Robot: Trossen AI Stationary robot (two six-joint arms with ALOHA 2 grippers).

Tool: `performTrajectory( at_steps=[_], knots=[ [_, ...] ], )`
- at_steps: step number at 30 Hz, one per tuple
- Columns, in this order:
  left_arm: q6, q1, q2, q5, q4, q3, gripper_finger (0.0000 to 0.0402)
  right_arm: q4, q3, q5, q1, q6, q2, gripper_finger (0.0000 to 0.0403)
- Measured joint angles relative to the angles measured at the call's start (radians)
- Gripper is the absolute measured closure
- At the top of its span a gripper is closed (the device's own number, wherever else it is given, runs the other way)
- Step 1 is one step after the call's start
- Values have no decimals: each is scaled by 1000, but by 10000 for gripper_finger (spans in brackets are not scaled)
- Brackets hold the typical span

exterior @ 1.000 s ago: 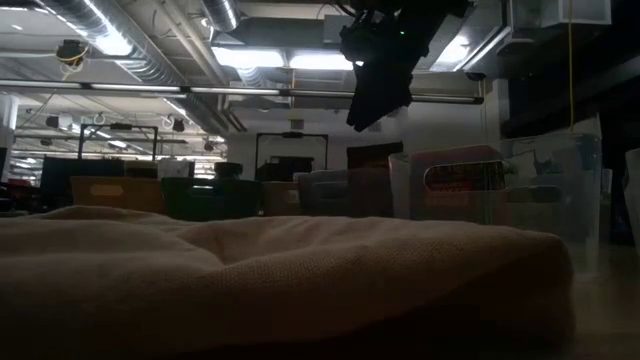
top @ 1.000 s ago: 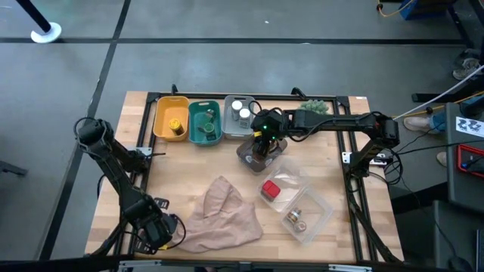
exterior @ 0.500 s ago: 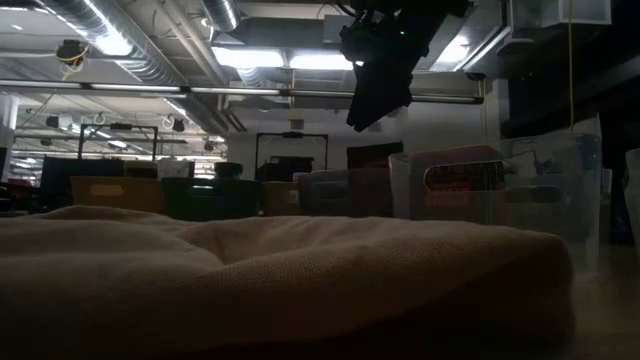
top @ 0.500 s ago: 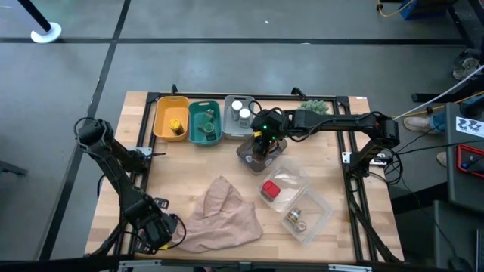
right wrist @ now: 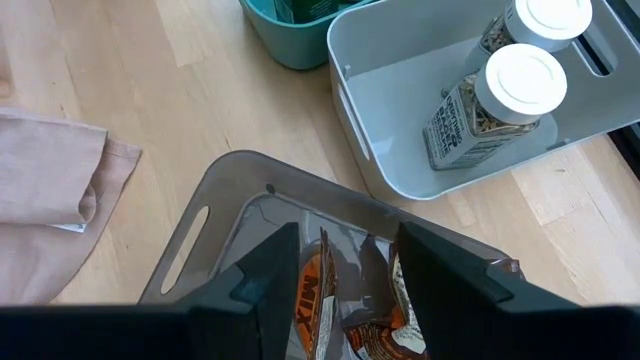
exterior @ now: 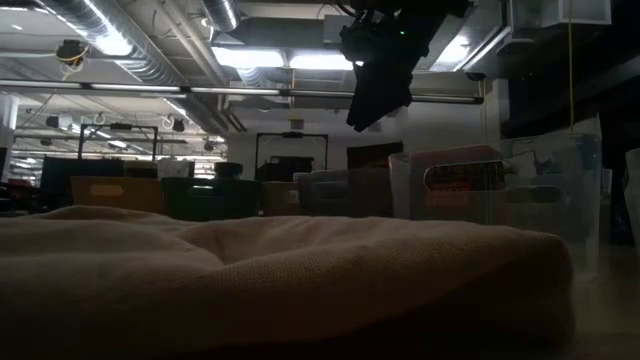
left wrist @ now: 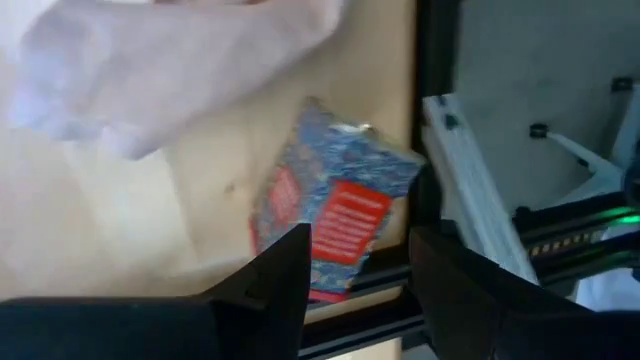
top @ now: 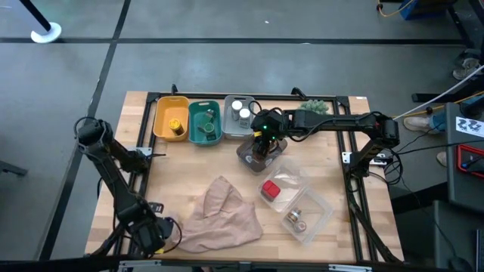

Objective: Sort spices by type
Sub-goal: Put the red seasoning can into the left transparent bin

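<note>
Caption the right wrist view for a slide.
Right gripper, jaws open, hovers over the grey bin of orange-brown sachets, beside the white bin holding two capped jars.

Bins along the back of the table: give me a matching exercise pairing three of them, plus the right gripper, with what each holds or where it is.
Things:
1. yellow bin
2. teal bin
3. white bin
4. right gripper

Matches:
a. two white-capped jars
b. open over the grey bin of orange sachets
c. a yellow jar
d. green-lidded jars

Pairs: 1-c, 2-d, 3-a, 4-b
</note>
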Motion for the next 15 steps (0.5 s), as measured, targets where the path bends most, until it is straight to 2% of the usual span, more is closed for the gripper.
performTrajectory(
  at_steps=[6,10,15],
  knots=[
    [-13,-21,0,-7,24,0,247,0,0,0,0,0,0,230],
    [88,-20,0,-21,25,0,247,0,0,0,0,0,0,230],
    [86,-20,0,-19,29,0,247,0,0,0,0,0,0,230]
  ],
)
